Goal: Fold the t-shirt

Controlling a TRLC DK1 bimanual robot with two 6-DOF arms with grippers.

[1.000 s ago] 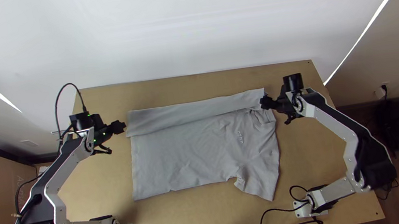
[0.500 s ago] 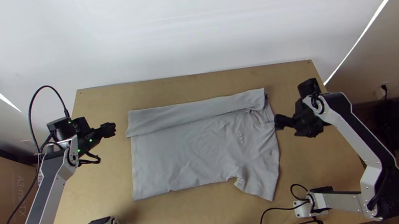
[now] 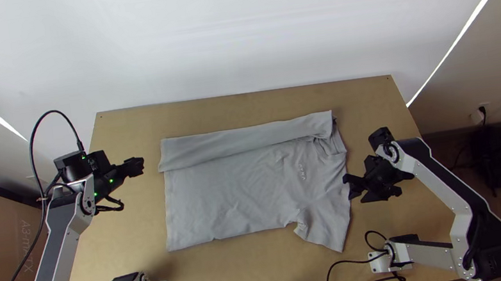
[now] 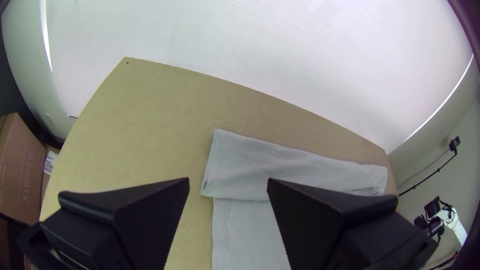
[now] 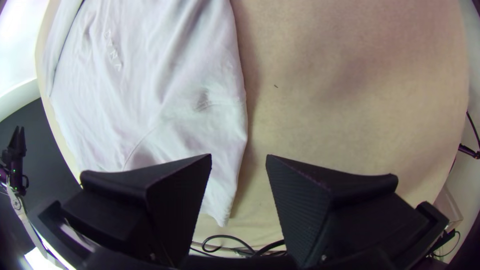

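The grey t-shirt [image 3: 232, 194] lies spread on the table, its far long side folded over in a flat band [image 3: 244, 141]; one sleeve [image 3: 327, 230] points toward the table's near right. Left of the shirt, my left gripper [image 3: 139, 166] is held apart from the cloth. In the left wrist view my left gripper [image 4: 228, 182] is open, with the folded band [image 4: 300, 167] beyond it. At the shirt's right edge stands my right gripper [image 3: 348, 188]. My right gripper [image 5: 239, 159] is open in the right wrist view, above the sleeve side of the t-shirt [image 5: 190, 100], holding nothing.
Bare wooden table [image 3: 246, 105] runs along the far side and around the shirt. Black cables [image 3: 345, 270] lie by the right arm's base. A cardboard box [image 3: 0, 251] stands beyond the table's left edge, and a white wall rises behind.
The left gripper has drawn back left, away from the shirt. The right gripper has moved from the folded band's right end toward the near side, along the shirt's right edge. The shirt looks unmoved.
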